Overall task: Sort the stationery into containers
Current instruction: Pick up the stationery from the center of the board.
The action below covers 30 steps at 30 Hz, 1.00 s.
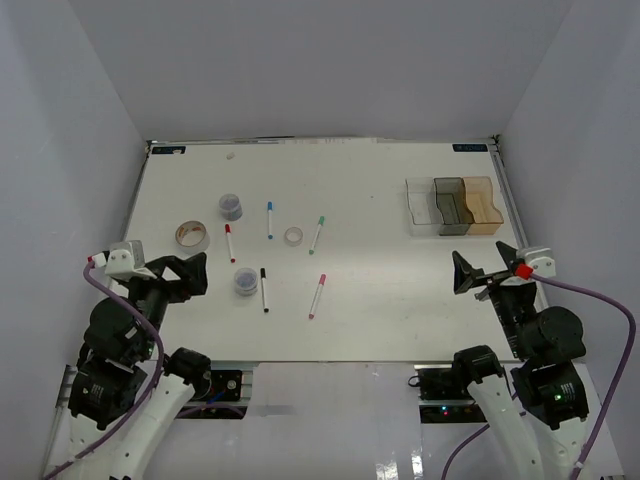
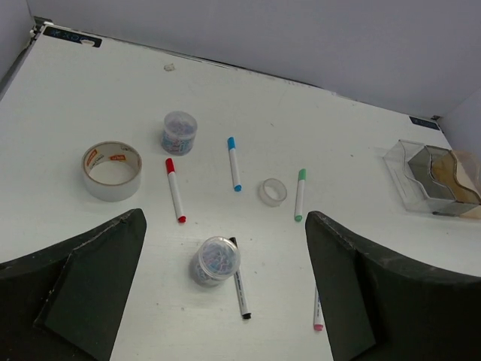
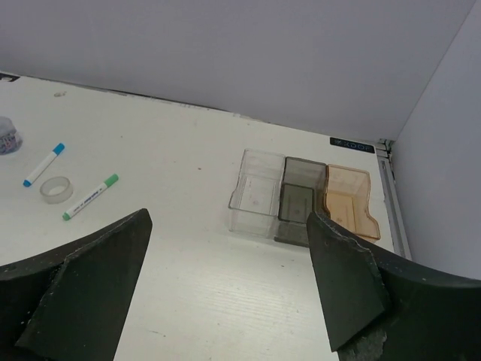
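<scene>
Five white marker pens lie left of centre on the table: red cap (image 1: 230, 243), blue (image 1: 269, 220), green (image 1: 317, 235), black (image 1: 264, 290) and pink (image 1: 317, 296). A tan tape roll (image 1: 192, 235) and a small clear tape roll (image 1: 293, 235) lie among them. The joined bins stand at the back right: clear (image 1: 422, 205), smoky grey (image 1: 452, 205), amber (image 1: 479, 203), all empty in the right wrist view (image 3: 301, 197). My left gripper (image 1: 190, 275) is open and empty near the front left. My right gripper (image 1: 465, 272) is open and empty in front of the bins.
Two small round clear tubs of coloured clips stand among the pens, one at the back (image 1: 231, 206) and one (image 1: 245, 280) just left of the black pen. Grey walls close in the table at the back and both sides.
</scene>
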Tool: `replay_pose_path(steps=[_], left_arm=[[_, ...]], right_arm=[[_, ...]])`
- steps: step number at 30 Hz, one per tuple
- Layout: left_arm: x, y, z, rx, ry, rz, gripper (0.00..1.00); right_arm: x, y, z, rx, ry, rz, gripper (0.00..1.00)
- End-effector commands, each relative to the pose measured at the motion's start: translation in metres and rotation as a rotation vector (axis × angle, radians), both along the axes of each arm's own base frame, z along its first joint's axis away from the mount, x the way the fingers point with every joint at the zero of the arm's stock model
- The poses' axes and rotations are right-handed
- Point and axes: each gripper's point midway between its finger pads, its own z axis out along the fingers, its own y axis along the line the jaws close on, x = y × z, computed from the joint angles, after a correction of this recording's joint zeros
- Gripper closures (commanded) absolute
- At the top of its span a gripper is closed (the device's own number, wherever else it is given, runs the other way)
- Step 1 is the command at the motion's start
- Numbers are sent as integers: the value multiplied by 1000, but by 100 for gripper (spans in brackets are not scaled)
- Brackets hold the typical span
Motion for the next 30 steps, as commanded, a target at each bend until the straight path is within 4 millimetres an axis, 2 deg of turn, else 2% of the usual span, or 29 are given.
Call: replay_pose_path(steps=[1, 6, 9, 13, 16, 19, 23, 30], left_arm=[[8, -8, -2, -2, 24, -21, 2], [28, -22, -15, 3, 131, -46, 2], [47, -36, -35, 15, 243, -67, 2], [68, -46, -86, 2, 453, -24, 2], [75, -56, -124, -8, 594, -19, 2], [77, -55, -155, -3, 691, 30, 2], [79, -48, -181, 23, 743, 81, 2], [88, -60, -213, 23, 811, 56, 2]], right_arm=[[7, 9, 0, 16, 5, 33, 10], [20, 18, -21, 20, 108, 53, 10], [25, 30, -33, 23, 157, 105, 10], [28, 48, -50, 46, 243, 185, 10], [31, 52, -67, 56, 300, 194, 10], [34, 51, -81, 76, 341, 171, 10], [34, 50, -89, 89, 355, 161, 10], [36, 47, -93, 96, 344, 142, 10]])
